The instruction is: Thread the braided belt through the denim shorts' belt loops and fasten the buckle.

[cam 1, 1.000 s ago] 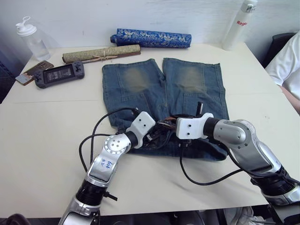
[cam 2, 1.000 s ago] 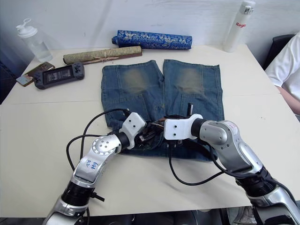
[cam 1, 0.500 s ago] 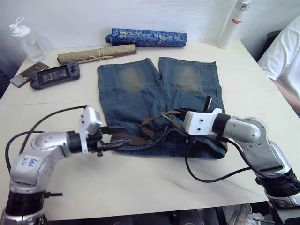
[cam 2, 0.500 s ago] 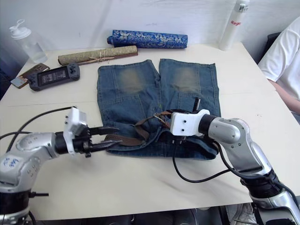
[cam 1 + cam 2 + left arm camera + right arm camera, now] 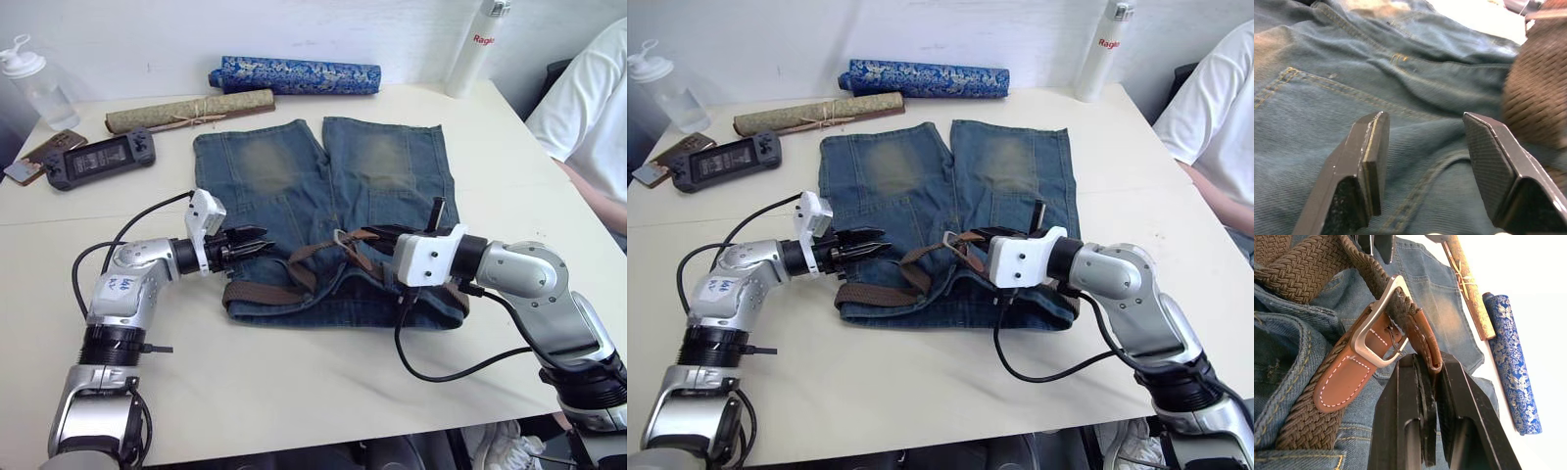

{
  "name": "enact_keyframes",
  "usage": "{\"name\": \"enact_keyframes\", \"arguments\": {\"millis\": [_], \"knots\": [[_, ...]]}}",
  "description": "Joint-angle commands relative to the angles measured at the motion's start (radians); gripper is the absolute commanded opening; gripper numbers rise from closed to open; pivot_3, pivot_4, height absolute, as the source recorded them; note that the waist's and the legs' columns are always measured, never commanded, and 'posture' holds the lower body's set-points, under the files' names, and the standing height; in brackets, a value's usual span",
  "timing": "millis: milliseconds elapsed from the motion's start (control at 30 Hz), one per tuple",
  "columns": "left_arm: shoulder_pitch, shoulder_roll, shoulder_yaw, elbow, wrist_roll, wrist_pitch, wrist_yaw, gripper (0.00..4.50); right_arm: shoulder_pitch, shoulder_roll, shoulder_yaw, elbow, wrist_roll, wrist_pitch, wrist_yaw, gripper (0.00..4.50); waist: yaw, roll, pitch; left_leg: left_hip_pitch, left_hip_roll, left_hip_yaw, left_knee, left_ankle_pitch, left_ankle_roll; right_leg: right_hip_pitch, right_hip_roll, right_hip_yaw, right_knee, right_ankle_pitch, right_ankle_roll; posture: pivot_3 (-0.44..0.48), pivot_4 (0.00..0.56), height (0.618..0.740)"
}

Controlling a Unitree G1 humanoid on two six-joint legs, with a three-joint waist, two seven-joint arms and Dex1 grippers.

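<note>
Belt fastening on denim shorts point(image 5: 323, 196), laid flat mid-table.

My right gripper point(image 5: 1425, 367) pinches the braided belt point(image 5: 294, 264) by its leather end at the buckle point(image 5: 1382, 316), lifted over the waistband, likely for feeding; my left gripper point(image 5: 257, 241) hovers spread, holding nothing, ready to help.

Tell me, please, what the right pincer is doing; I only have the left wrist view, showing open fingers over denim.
Observer: The right pincer is shut on the braided belt, gripping its brown leather part beside the buckle.
Operator: Where does the rest of the belt lie?
Observer: It runs along the waistband of the denim shorts, a slack bend near your left pincer.
</note>
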State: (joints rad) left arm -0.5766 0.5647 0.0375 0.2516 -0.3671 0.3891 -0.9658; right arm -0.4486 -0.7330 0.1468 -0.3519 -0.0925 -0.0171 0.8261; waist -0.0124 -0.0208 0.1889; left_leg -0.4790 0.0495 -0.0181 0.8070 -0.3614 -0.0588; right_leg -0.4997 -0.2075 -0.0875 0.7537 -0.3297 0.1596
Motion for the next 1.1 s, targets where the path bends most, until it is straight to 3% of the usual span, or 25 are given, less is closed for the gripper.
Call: {"name": "enact_keyframes", "arguments": {"millis": [33, 200, 367, 633, 800, 1100], "knots": [[-0.013, 0.013, -0.017, -0.003, -0.001, -0.078, -0.101, 0.14, 0.006, -0.014, -0.050, -0.040, 0.016, -0.007, -0.008, 0.00, 0.003, 0.000, 0.000, 0.000, 0.000, 0.000, 0.000, 0.000, 0.000, 0.000, 0.000, 0.000, 0.000, 0.000, 0.000, 0.000, 0.150, 0.645], [-0.009, 0.043, -0.086, 0.064, 0.094, -0.162, -0.147, 0.06, 0.010, -0.014, -0.054, -0.038, 0.019, -0.006, -0.011, 0.00, 0.008, 0.000, 0.000, 0.000, 0.000, 0.000, 0.000, 0.002, -0.004, 0.000, 0.000, 0.000, -0.001, 0.000, 0.000, 0.000, 0.150, 0.645], [-0.062, 0.052, -0.181, 0.284, 0.288, -0.295, -0.050, 0.06, -0.005, -0.012, -0.078, -0.053, 0.072, -0.021, 0.002, 0.00, 0.012, 0.000, 0.000, 0.001, 0.000, 0.000, 0.000, 0.001, -0.001, 0.001, 0.000, 0.000, 0.001, 0.000, 0.000, 0.000, 0.150, 0.645], [-0.023, 0.071, -0.248, 0.372, 0.376, -0.488, -0.070, 0.06, 0.022, -0.171, -0.279, 0.037, 0.163, -0.104, 0.086, 0.00, 0.014, 0.004, -0.002, 0.004, 0.000, 0.000, 0.000, 0.001, -0.002, 0.003, 0.000, 0.001, 0.004, 0.000, 0.000, 0.000, 0.150, 0.645], [0.006, 0.082, -0.248, 0.396, 0.386, -0.527, -0.052, 0.06, 0.055, -0.265, -0.382, 0.136, 0.177, -0.141, 0.107, 0.00, 0.014, 0.007, -0.005, 0.006, 0.000, 0.001, 0.001, 0.001, -0.002, 0.004, 0.000, 0.002, 0.004, 0.000, 0.000, 0.000, 0.150, 0.645], [0.044, 0.084, -0.255, 0.382, 0.385, -0.556, -0.032, 0.06, -0.017, -0.320, -0.420, 0.262, 0.180, -0.174, 0.073, 0.00, 0.009, 0.018, -0.014, 0.009, 0.000, 0.003, 0.000, 0.001, -0.001, 0.005, -0.001, 0.004, 0.005, 0.000, 0.000, 0.000, 0.150, 0.645]]}}
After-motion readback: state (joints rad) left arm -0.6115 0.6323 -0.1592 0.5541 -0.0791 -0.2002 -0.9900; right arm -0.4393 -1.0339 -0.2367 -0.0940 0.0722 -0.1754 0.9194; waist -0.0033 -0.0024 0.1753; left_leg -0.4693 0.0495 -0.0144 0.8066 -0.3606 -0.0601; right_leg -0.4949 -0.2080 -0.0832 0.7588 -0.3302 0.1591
